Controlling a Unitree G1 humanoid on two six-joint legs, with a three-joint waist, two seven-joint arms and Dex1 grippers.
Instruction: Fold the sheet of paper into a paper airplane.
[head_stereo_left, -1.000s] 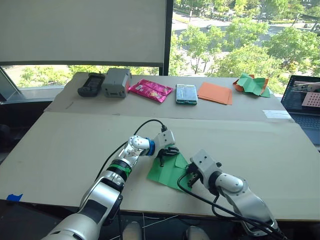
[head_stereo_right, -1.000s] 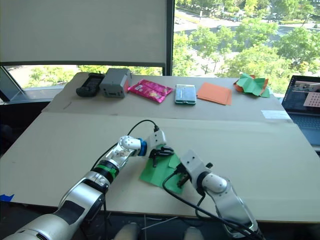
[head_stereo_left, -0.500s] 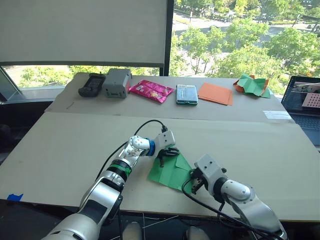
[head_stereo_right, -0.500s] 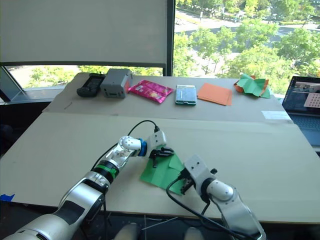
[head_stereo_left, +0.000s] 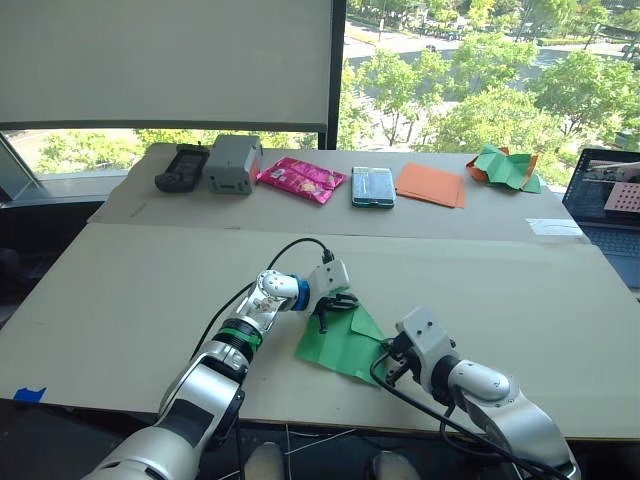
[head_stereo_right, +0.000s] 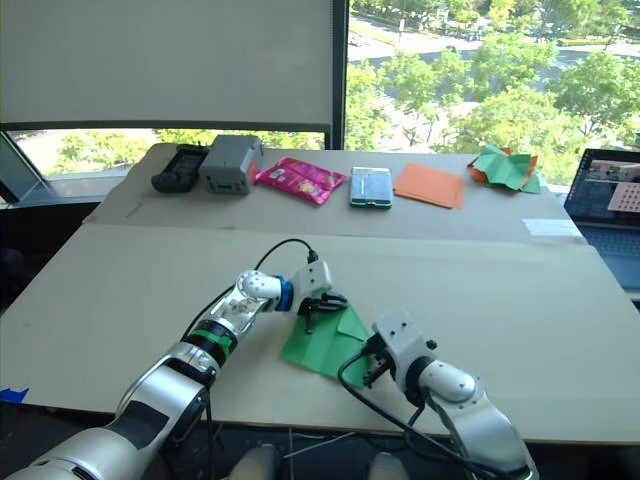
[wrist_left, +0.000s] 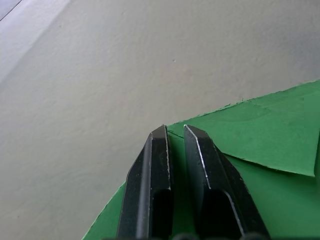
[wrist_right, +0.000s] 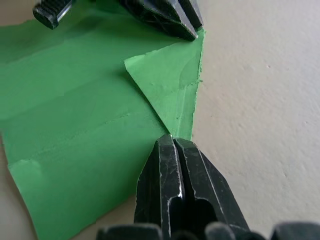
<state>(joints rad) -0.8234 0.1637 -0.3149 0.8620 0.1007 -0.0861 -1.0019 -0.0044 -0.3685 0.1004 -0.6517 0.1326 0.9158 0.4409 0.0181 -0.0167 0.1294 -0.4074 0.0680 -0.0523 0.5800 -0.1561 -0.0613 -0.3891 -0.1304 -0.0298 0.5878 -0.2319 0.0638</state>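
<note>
The right wrist view shows a small folded corner on the paper (wrist_right: 90, 130). Left gripper (wrist_left: 175, 131) presses its far corner, fingers nearly together. Right gripper (wrist_right: 172, 142), fingers closed, touches its edge.

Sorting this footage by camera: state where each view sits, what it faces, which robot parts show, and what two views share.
Left and right eye views: on the head, looking down the table; both arms show.
Left wrist view: along the left gripper, shut fingers resting on the sheet of paper.
Right wrist view: along the right gripper, shut at the sheet's edge.
Shared: both wrist views show the sheet's folded corner flap.
</note>
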